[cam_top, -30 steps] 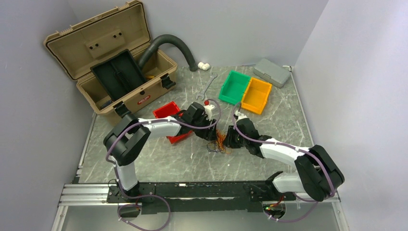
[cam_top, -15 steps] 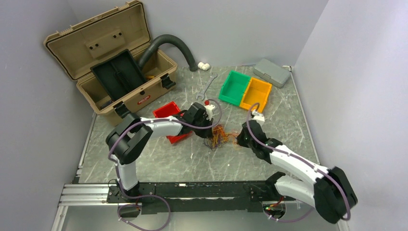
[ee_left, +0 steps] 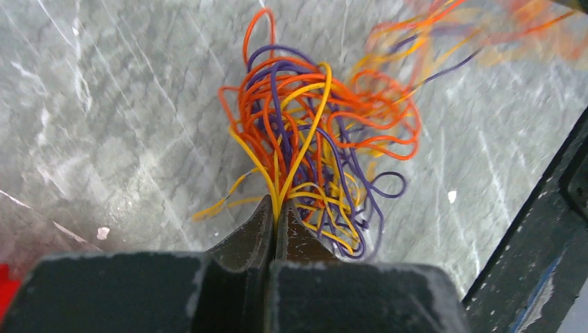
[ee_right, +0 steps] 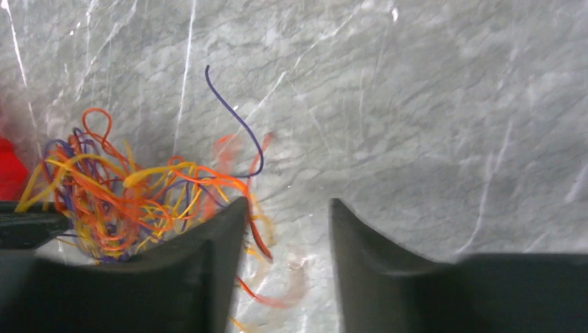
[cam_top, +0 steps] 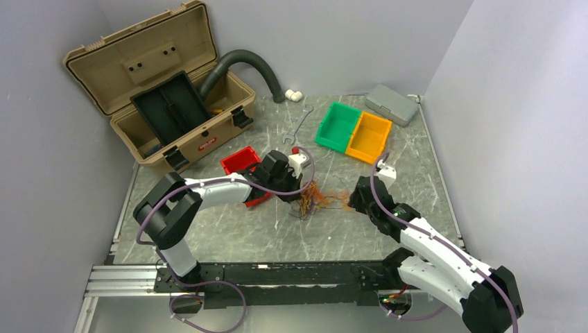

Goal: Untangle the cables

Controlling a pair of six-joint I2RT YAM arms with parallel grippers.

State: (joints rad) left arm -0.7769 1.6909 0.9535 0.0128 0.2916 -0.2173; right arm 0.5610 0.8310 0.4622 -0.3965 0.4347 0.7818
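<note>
**Position.** The cables [ee_left: 312,132] lie as one orange, yellow and purple tangle mid-table [cam_top: 229,229], just right of the red bin [cam_top: 236,161] and between the two arms. A few loose ends trail off to the right of the clump.

**Left claw** [ee_left: 277,211]. The jaws are pressed together on the near-left edge of the tangle. Several yellow and orange strands run into the pinch at once, not a single wire.

**Right claw** [ee_right: 288,208]. The jaws stand partly apart, low over bare table just right of the tangle. Nothing is gripped. A blurred orange strand lies against the inner face of one finger; whether it sits inside the gap cannot be told.

**Risks noted.**
- Because the left claw holds a bundle, a pull would likely drag the whole clump rather than free one wire, and could tighten the loops.
- With the right claw holding nothing, there is no counter-hold; the tangle would probably slide across the smooth table with the left arm.
- The strands are very thin, so the right claw may close on air or catch several at once.
- A leftward drag could snag wires on the red bin.
</note>
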